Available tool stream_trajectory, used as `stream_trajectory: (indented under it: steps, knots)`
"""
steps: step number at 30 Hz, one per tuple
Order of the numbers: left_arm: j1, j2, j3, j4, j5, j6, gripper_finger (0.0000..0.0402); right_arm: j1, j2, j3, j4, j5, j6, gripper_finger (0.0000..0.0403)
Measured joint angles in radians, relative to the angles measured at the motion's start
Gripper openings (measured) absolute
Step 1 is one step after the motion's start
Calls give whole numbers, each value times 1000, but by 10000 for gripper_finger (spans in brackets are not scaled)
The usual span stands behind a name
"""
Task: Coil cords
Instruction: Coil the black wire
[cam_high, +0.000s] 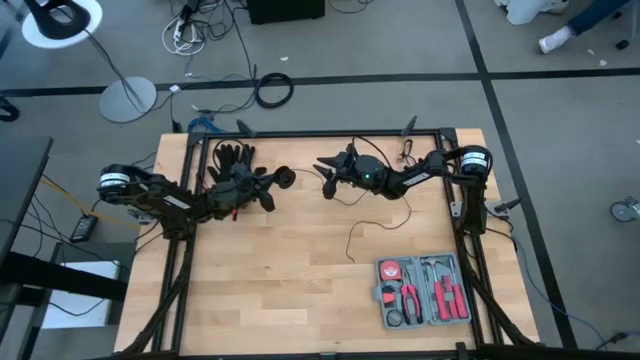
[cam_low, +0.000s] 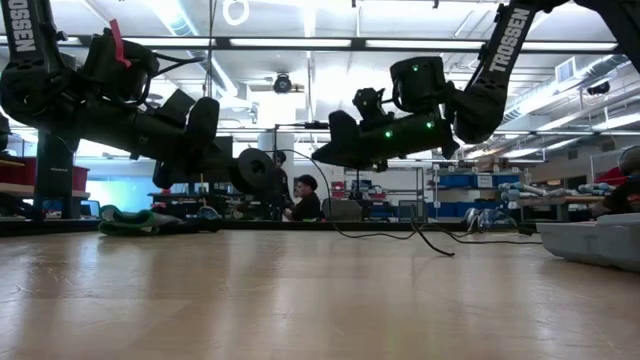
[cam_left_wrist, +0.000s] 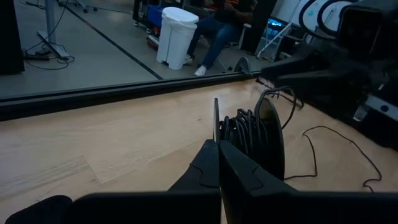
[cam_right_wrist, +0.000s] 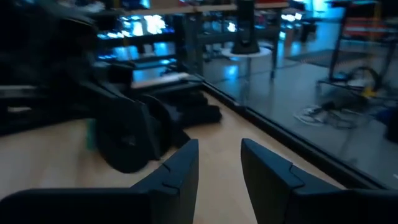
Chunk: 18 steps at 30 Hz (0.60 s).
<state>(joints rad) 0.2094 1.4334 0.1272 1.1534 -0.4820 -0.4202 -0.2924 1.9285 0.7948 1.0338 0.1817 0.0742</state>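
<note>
Two dark robot arms reach toward each other over the far half of a wooden table (cam_high: 260, 280), both held above the surface.

The left arm stretches in from the left edge, nearly level. Its left gripper (cam_high: 272, 187) is clamped on the round black disc (cam_high: 284, 179), a small spool held on edge in the air, with black cord wound around its middle. In the left wrist view, the two fingers (cam_left_wrist: 214, 168) are pressed together on the spool's rim (cam_left_wrist: 216, 121).

The right arm reaches in from the right edge, elbow raised, wrist angled toward the spool. Its right gripper (cam_high: 326, 173) has its fingers parted with a visible gap and holds nothing.

The thin black wire (cam_high: 375, 222) trails loose on the table beneath the right arm, curling toward the middle.

A black glove (cam_high: 232, 155) lies beside the left arm at the far edge. An open tool case (cam_high: 423, 291) sits near the front right corner.
</note>
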Motion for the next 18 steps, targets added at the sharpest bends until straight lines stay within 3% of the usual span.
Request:
stream_trajectory:
  steps: [8, 18]
  knots:
    - [0, 0, 0, 0, 0, 0, 0, 6, 0, 0, 26, -148, 9, 116]
    - [0, 0, 0, 1, 0, -2, 0, 10, -1, 0, -95, -157, 12, 99]
